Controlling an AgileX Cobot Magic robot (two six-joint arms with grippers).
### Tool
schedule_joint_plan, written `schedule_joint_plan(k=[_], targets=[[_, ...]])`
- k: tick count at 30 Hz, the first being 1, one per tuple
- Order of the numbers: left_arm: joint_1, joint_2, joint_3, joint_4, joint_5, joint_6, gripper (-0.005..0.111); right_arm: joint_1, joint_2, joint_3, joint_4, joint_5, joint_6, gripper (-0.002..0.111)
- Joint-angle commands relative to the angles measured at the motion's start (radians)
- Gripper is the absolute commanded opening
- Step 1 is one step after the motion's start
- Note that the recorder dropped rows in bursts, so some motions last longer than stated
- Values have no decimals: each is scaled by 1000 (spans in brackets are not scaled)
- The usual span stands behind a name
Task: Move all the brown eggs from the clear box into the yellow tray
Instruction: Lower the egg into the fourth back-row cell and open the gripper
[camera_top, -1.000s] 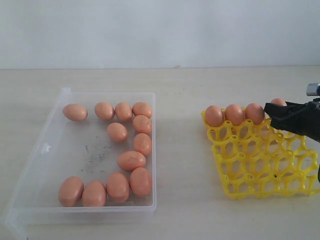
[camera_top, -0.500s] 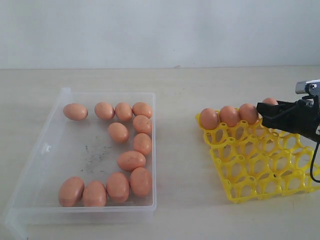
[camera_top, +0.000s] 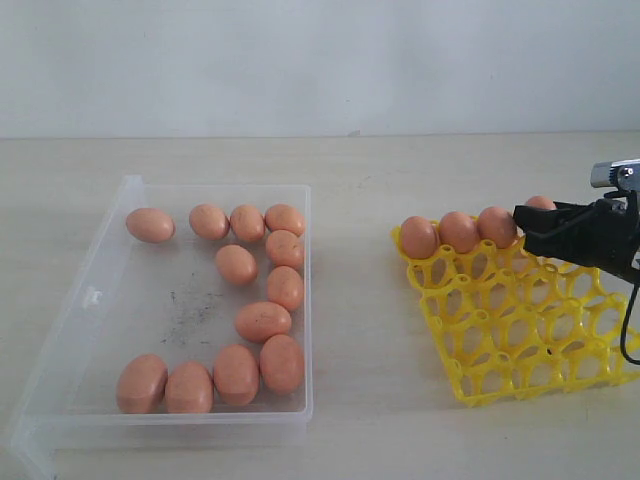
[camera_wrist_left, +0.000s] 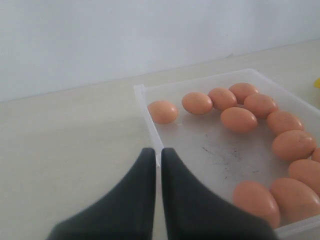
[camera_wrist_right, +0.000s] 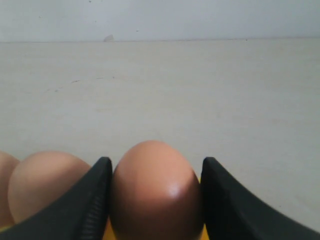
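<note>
1. Yellow tray (camera_top: 520, 345): has slid leftward and turned slightly since a second ago; lies right of the clear box (camera_top: 70, 330), well apart.
2. Right gripper (camera_top: 528, 222): clamped on one egg (camera_wrist_right: 152, 192) seated in the tray's far row, in line with three other eggs (camera_top: 458, 231).
3. Left gripper (camera_wrist_left: 157, 152): closed, holding nothing, near the box's wall.
4. Box contents: twelve brown eggs (camera_top: 262, 321).

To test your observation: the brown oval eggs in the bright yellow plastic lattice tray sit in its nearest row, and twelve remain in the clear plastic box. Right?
Wrong row: the exterior view shows the brown eggs along the yellow tray's far row, not its nearest. Twelve remain in the clear box.
</note>
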Motion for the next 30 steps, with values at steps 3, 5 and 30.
schedule_joint_plan(k=[3,5,30], targets=[[-6,-3,4,2,-2,0,4,4,3,2,-33,61,9,49],[-6,-3,4,2,-2,0,4,4,3,2,-38,69,11,53],[-6,-3,4,2,-2,0,4,1,-135,2,-35,-9,75,53]])
